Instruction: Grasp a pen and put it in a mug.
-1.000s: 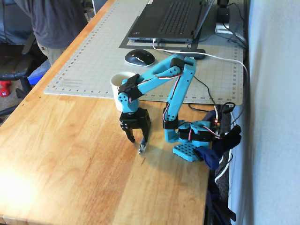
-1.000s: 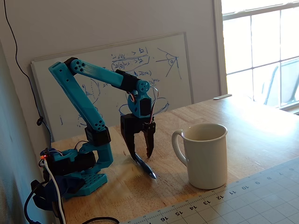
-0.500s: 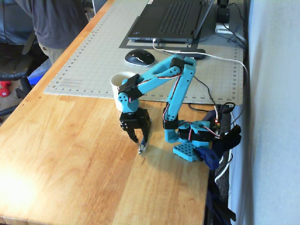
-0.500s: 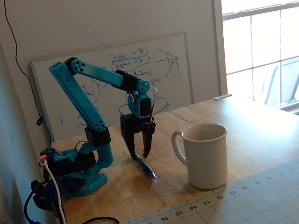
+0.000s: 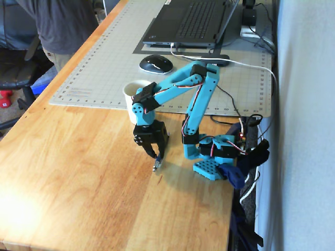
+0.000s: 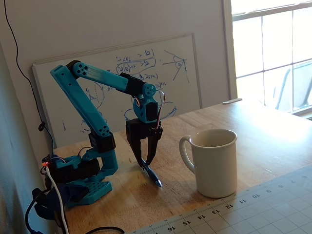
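Note:
The dark pen (image 6: 152, 176) slants down from my fingertips, its silvery tip on or just above the wooden table; in a fixed view only its lower end (image 5: 156, 166) shows below the gripper. My black gripper (image 6: 145, 163) points straight down and its jaws are closed on the pen's upper end; it also shows in a fixed view (image 5: 155, 155). The cream-white mug (image 6: 215, 164) stands upright and empty, a hand's width to the right of the gripper there, handle toward the gripper. In a fixed view the mug (image 5: 133, 89) is partly hidden behind the teal wrist.
A grey cutting mat (image 5: 104, 68) carries a black mouse (image 5: 155, 64) and a laptop (image 5: 191, 23). The teal arm base (image 5: 212, 157) sits near the table's right edge with cables. A whiteboard (image 6: 185, 78) leans on the wall. A person (image 5: 63, 26) stands at far left.

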Controlling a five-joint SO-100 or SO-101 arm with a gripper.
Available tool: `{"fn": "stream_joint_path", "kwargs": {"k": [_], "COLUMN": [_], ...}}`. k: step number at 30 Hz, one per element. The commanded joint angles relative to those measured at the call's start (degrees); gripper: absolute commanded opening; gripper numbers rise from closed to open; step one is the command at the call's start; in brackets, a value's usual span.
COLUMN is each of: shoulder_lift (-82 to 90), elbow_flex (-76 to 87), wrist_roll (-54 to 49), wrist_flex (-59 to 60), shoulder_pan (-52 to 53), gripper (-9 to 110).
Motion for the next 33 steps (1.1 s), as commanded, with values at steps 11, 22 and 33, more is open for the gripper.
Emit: {"fn": "stream_joint_path", "kwargs": {"k": [11,22,33], "shoulder_lift": [1.5,15.1,29.0], "elbow_flex": [0.0,0.0,-6.5], "wrist_roll": [-0.5,-0.5,2.5], "wrist_flex": [-2.0,-2.1,-2.1], "shoulder_pan": [-2.0,-2.0,-9.2], "gripper": [2,2,2]}}
